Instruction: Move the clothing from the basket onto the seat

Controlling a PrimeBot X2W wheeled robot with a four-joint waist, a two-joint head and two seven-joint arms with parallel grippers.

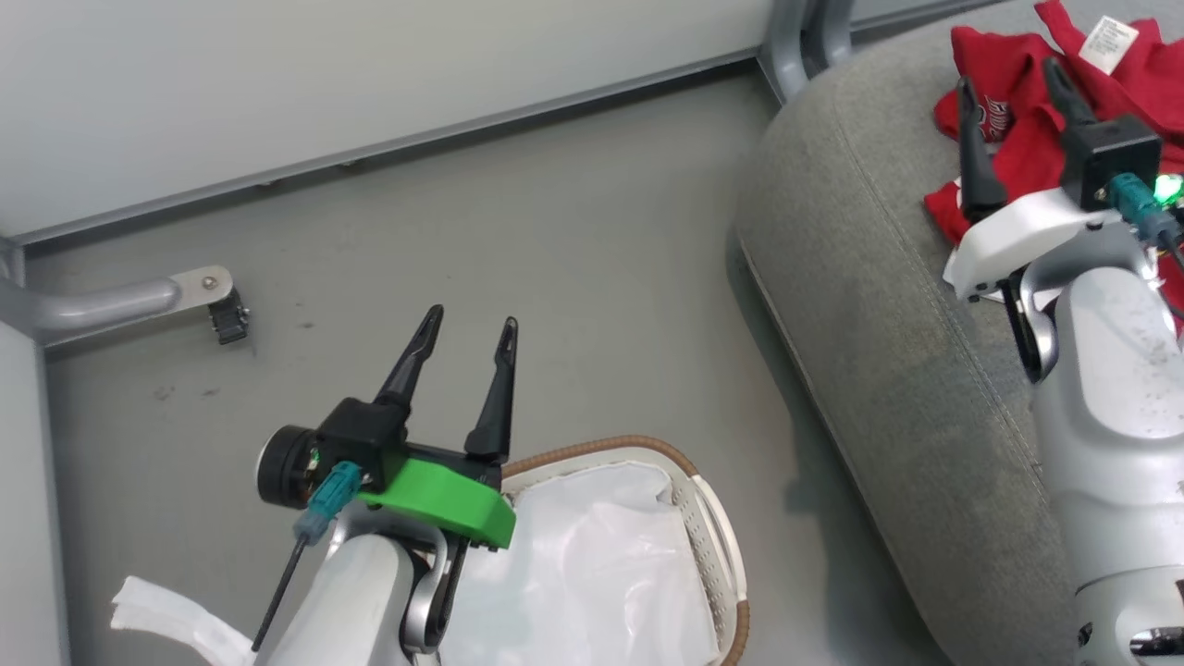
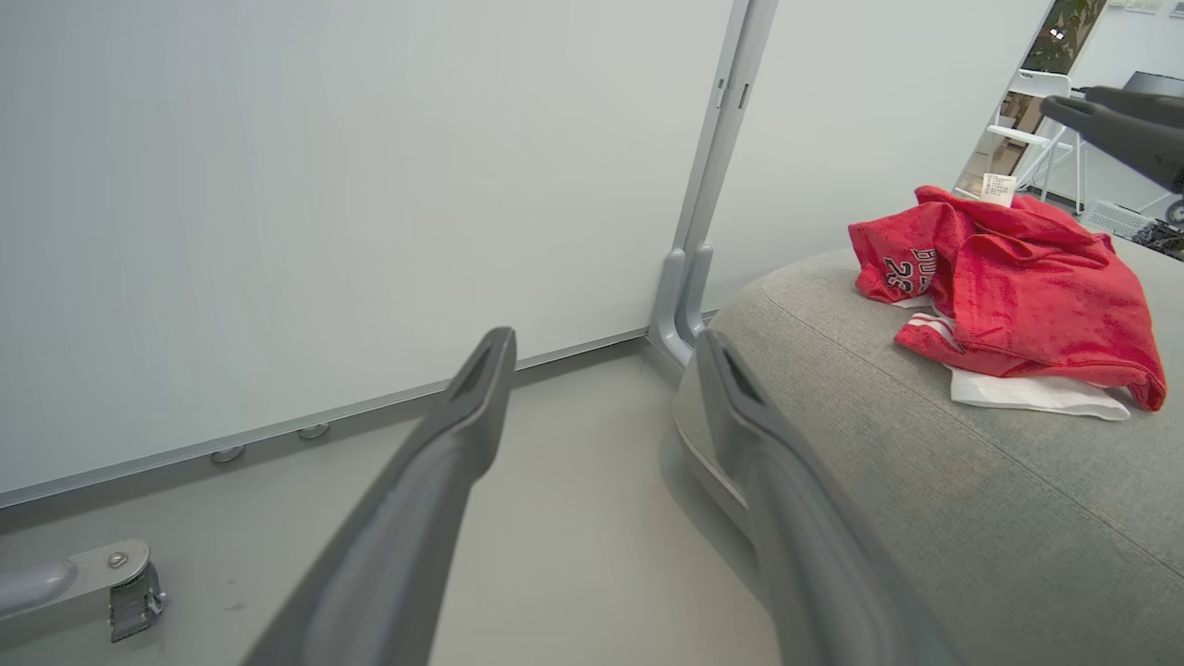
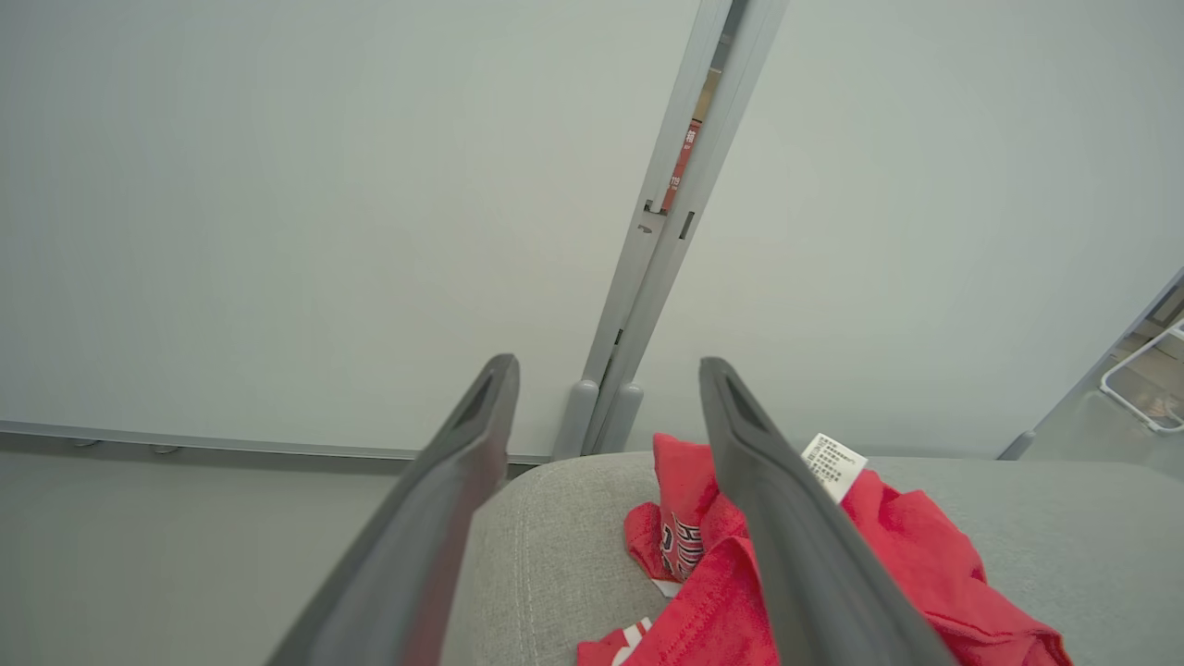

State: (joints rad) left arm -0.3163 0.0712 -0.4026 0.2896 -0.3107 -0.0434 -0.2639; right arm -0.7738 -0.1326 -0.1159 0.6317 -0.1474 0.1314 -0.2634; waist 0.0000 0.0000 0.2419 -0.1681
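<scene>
- Open floor (image 1: 573,277) lay between basket (image 1: 601,444) and sofa (image 1: 860,277).
- A wall (image 1: 324,74) closed the far side; a metal foot (image 1: 199,289) jutted onto the floor at left.

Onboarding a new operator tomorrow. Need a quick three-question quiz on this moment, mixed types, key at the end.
1. True or false: the clothing lies inside the basket.
2. The right gripper is: A) shut on the clothing; B) open and empty, over the clothing on the seat; C) down in the basket.
3. Which gripper is nearer the basket?
Key: 1 false, it lies on the seat. 2 B. 3 the left gripper.
</scene>
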